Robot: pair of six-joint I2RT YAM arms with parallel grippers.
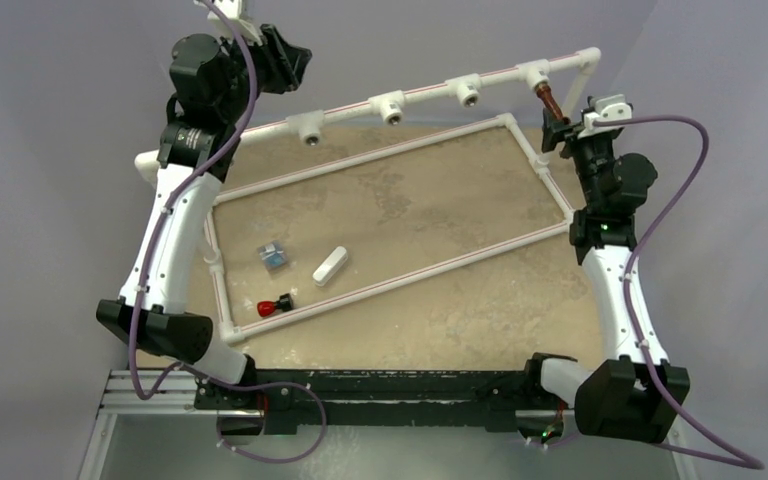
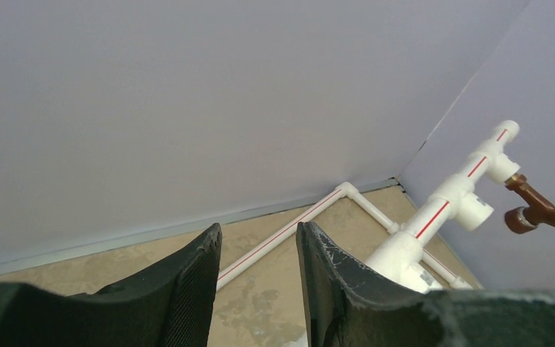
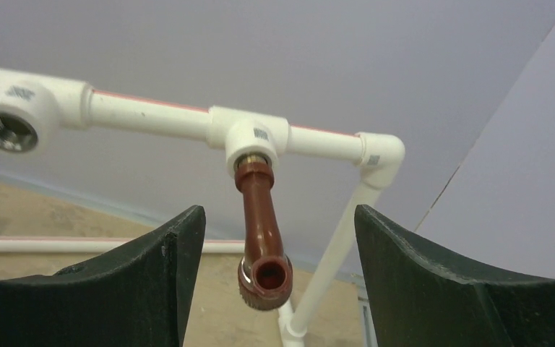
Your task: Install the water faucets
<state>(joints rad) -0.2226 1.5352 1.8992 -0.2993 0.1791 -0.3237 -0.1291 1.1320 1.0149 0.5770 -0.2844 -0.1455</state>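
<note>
A reddish-brown water faucet (image 3: 263,230) hangs from the rightmost white tee (image 3: 255,140) of the raised pipe rail (image 1: 430,92), its threaded end in the tee's socket. My right gripper (image 3: 278,217) is open. Its fingers stand either side of the faucet's spout end with clear gaps and do not touch it. From above, the right gripper (image 1: 558,128) sits just below the faucet (image 1: 548,102). My left gripper (image 1: 295,60) is raised at the back left, open and empty (image 2: 259,231). In its view the faucet (image 2: 531,208) shows far off at the right.
Three more tees (image 1: 392,107) on the rail have bare sockets. Inside the floor pipe frame (image 1: 400,282) lie a white oblong block (image 1: 330,265), a small blue-grey piece (image 1: 274,256) and a small part with a red end and dark body (image 1: 273,305).
</note>
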